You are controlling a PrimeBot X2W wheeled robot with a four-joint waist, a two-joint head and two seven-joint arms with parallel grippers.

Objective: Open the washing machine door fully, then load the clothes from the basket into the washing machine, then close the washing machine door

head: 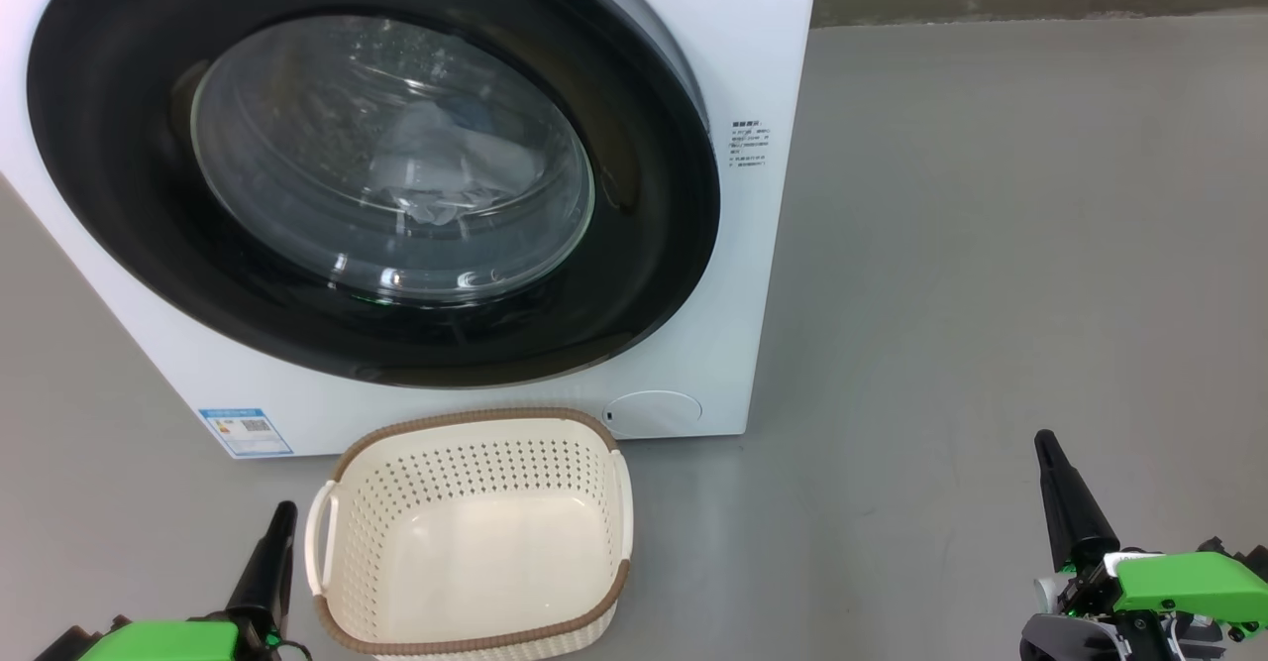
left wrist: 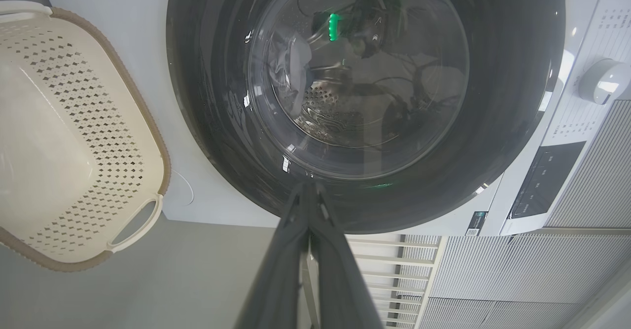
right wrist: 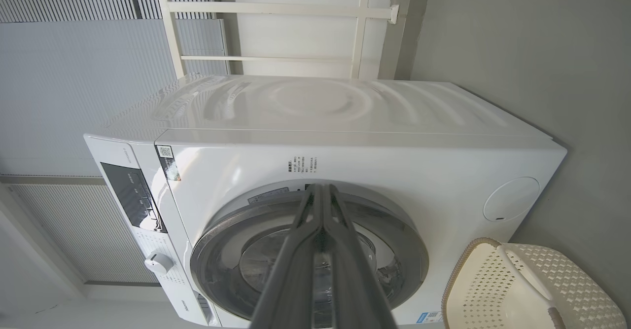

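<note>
Head view: black-rimmed round glass door shut, pale clothes behind.
Wrist views: white control dial.
Grippers: left gripper, right gripper pressed closed, empty.

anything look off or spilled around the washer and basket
Nothing stands out. The basket sits upright and empty on the floor in front of the washing machine. The clothes lie inside, seen through the washing machine door, which looks shut. Nothing is spilled.
</note>
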